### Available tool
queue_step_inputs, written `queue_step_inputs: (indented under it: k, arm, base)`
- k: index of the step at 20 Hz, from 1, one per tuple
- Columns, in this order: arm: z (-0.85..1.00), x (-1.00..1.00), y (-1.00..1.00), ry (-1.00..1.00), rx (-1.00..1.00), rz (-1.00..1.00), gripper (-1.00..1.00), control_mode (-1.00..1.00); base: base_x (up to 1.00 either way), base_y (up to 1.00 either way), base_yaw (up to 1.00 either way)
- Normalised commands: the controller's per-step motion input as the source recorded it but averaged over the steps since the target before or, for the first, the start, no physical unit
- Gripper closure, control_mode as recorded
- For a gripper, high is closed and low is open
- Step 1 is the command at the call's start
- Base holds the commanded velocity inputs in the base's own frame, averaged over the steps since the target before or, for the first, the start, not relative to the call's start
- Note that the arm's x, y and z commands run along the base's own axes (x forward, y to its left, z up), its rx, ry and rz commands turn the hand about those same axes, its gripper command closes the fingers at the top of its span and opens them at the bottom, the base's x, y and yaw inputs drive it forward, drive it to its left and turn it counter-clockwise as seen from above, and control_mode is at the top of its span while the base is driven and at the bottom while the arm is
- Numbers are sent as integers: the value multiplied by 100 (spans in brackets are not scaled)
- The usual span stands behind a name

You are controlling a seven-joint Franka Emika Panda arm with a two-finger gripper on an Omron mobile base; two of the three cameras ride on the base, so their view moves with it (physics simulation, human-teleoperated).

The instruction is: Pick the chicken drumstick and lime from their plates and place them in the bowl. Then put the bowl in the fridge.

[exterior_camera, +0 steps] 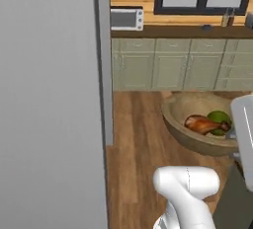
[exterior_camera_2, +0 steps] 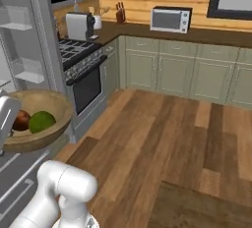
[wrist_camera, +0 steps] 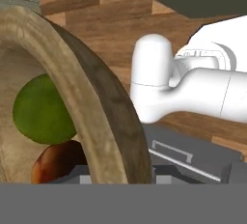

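The light-brown wooden bowl [exterior_camera: 195,139] hangs in the air over the wood floor, with my gripper [wrist_camera: 117,175] shut on its thick rim [wrist_camera: 94,105]. Inside it lie the reddish-brown chicken drumstick [exterior_camera: 201,124] and the green lime [exterior_camera: 219,118], touching each other. The right base view has the bowl [exterior_camera_2: 53,105] at the far left with the lime [exterior_camera_2: 41,122] and drumstick [exterior_camera_2: 20,120] in it. The fridge's grey outer face [exterior_camera: 49,99] fills the left, and its white door bins [exterior_camera_2: 22,70] stand just behind the bowl. The plates are out of view.
A stove [exterior_camera_2: 81,57] stands right of the fridge, with a coffee machine [exterior_camera_2: 78,25] beyond it. A microwave [exterior_camera_2: 170,19] sits on the dark counter over pale green cabinets [exterior_camera_2: 172,72]. Open wood floor [exterior_camera_2: 162,133] lies ahead. A dark counter edge [exterior_camera_2: 206,205] is at the near right.
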Motion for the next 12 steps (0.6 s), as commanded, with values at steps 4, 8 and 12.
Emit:
queue_step_inputs:
  k: [4,8,12]
  arm:
    - [0,0,0,0,0,0,100,100]
    - [0,0,0,0,0,0,100,100]
    - [0,0,0,0,0,0,100,100]
  base:
    - [98,-18,59]
    - [34,-19,69]
    - [68,-36,75]
